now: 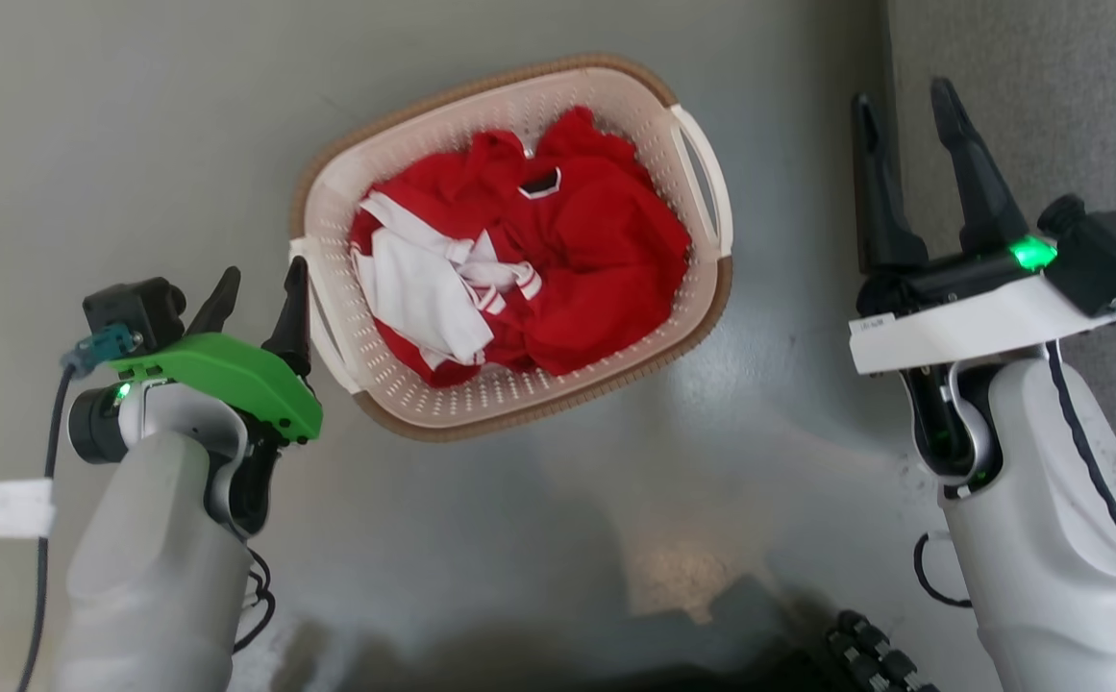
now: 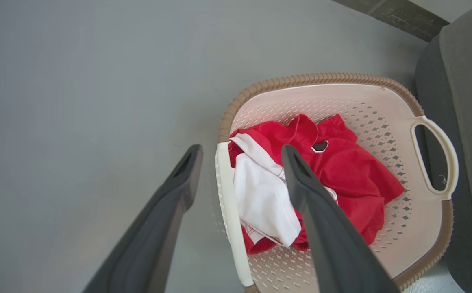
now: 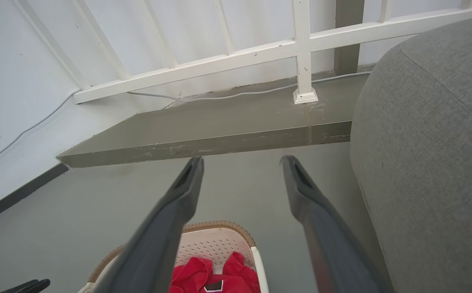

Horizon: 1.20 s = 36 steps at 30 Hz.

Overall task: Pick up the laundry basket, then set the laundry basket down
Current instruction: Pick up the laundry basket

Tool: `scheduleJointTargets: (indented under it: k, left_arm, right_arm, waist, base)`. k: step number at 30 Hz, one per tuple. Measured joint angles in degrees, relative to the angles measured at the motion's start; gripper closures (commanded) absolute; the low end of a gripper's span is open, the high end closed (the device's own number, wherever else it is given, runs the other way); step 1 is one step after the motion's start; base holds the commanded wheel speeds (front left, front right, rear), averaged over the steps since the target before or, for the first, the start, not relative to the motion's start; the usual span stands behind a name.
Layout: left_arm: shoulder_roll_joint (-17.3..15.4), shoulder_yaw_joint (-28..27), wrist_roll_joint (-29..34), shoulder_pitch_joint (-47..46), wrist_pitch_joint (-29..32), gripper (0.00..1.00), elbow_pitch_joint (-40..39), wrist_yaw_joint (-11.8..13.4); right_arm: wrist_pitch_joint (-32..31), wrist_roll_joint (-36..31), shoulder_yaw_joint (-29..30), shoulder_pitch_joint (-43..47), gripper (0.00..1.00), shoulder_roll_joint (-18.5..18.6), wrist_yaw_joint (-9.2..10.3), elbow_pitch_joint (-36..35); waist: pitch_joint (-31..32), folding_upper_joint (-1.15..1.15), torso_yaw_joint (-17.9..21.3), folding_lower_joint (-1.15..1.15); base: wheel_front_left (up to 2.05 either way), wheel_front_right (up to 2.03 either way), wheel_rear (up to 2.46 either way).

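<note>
1 laundry basket (image 1: 519,106) | 2 handles (image 1: 711,183) | left gripper (image 1: 263,269), right gripper (image 1: 904,92): both spread, empty

Left tool (image 1: 264,271): green housing (image 1: 221,380), long dark tapered fingers (image 1: 290,317), green LED (image 1: 121,391), black camera block (image 1: 135,308), teal plug (image 1: 101,344). Right tool (image 1: 902,94): white housing (image 1: 961,332), small label (image 1: 873,325), same LED, camera and plug. Forearms (image 1: 154,567) pale grey, black cables (image 1: 1091,461) running along them.

- The left gripper (image 1: 262,284) is being held at lower left, fingers parted.
- The right gripper (image 1: 904,106) is being held at right, fingers spread wide.
</note>
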<state>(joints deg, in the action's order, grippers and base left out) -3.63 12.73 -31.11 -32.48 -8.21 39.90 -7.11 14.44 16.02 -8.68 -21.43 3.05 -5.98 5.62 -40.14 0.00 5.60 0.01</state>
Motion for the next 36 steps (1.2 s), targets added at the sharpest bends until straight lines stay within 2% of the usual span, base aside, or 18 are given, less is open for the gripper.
scheduleJointTargets:
  k: [13, 19, 29, 30, 32, 35, 36]
  left_arm:
    - [-1.0, 1.4, -4.0, -5.3, 5.2, 0.00, 7.7, 0.0]
    - [-1.5, 2.3, -6.1, -7.4, 7.6, 0.00, 10.2, 0.0]
    - [-1.6, 4.8, -7.7, -9.8, 9.2, 0.00, 12.1, 0.0]
    - [-1.7, 4.9, -7.9, -9.9, 9.2, 0.02, 12.2, 0.0]
    - [-1.8, 5.3, -8.1, -10.2, 9.2, 0.26, 12.7, 0.0]
    - [-2.4, 6.0, -8.2, -10.4, 9.2, 0.52, 13.3, 0.0]
    - [-2.6, 6.1, -8.2, -10.5, 9.2, 0.64, 13.5, 0.0]
  right_arm:
    - [0.0, 1.8, -1.7, -3.6, 0.00, 0.0, 0.15, -0.8]
    - [0.0, 2.8, -2.3, -4.6, 0.00, 0.0, 1.04, -1.1]
    - [0.0, 3.7, -2.3, -5.2, 0.00, 0.0, 1.55, -1.0]
    - [0.0, 3.7, -2.3, -5.2, 0.00, 0.0, 1.55, -1.0]
    - [0.0, 3.7, -2.3, -5.2, 0.00, 0.0, 1.56, -1.0]
    - [0.0, 3.8, -2.4, -5.4, 0.00, 0.0, 1.58, -0.9]
    - [0.0, 3.8, -2.4, -5.4, 0.00, 0.0, 1.61, -0.9]
  waist:
    - [-6.3, 0.00, 2.2, 0.00]
    - [-8.6, 0.00, 3.6, 0.00]
    - [-9.9, 0.00, 4.6, 0.00]
    - [-10.0, 0.00, 4.7, 0.00]
    - [-10.0, 0.00, 4.7, 0.00]
    - [-10.0, 0.00, 4.8, 0.00]
    - [-10.0, 0.00, 4.8, 0.00]
  base:
    - [0.00, 0.00, 0.00]
    - [0.00, 0.00, 0.00]
    - [0.00, 0.00, 0.00]
    - [0.00, 0.00, 0.00]
    - [0.00, 0.00, 0.00]
    - [0.00, 0.00, 0.00]
    - [0.00, 0.00, 0.00]
